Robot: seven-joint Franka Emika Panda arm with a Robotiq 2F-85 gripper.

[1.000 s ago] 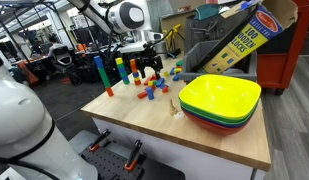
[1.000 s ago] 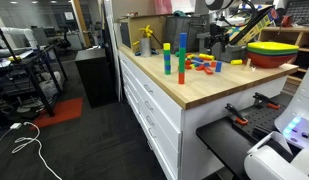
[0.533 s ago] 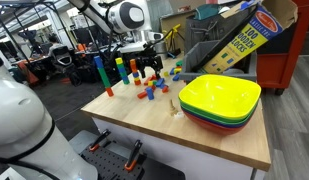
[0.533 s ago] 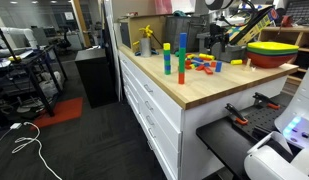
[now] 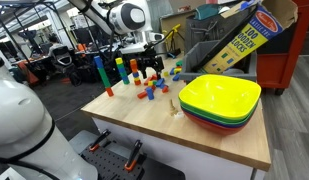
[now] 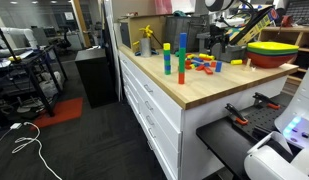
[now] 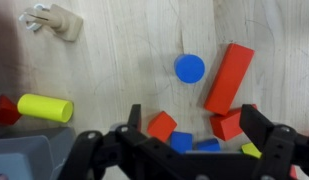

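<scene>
Wooden tabletop (image 7: pixel 104 70) is carrying a scatter of toy blocks. The gripper (image 7: pixel 194 112) is hanging just above them, jaws spread fully wide and gripping nothing.

Reading left to right in the wrist view:
- A yellow cylinder (image 7: pixel 45 107) is lying on its side, well outside the left-hand finger (image 7: pixel 133 122).
- A pale wooden peg (image 7: pixel 56 20) is sitting farther ahead of the yellow cylinder.
- Between the fingers, a small red block (image 7: pixel 162 126) is sitting just inside that finger, touching a blue block (image 7: pixel 181 142).
- A second red block (image 7: pixel 229 124) is crowding the opposite finger.
- Ahead of the jaws, a blue cylinder (image 7: pixel 190 68) is standing apart, with a long red block (image 7: pixel 229 77) lying tilted just beside it.

Judgement: the cluster under the tool is tight. A clean pick is calling for centring on one block and squaring the fingers to its flat faces before lowering, lest neighbours be pinched too.
</scene>
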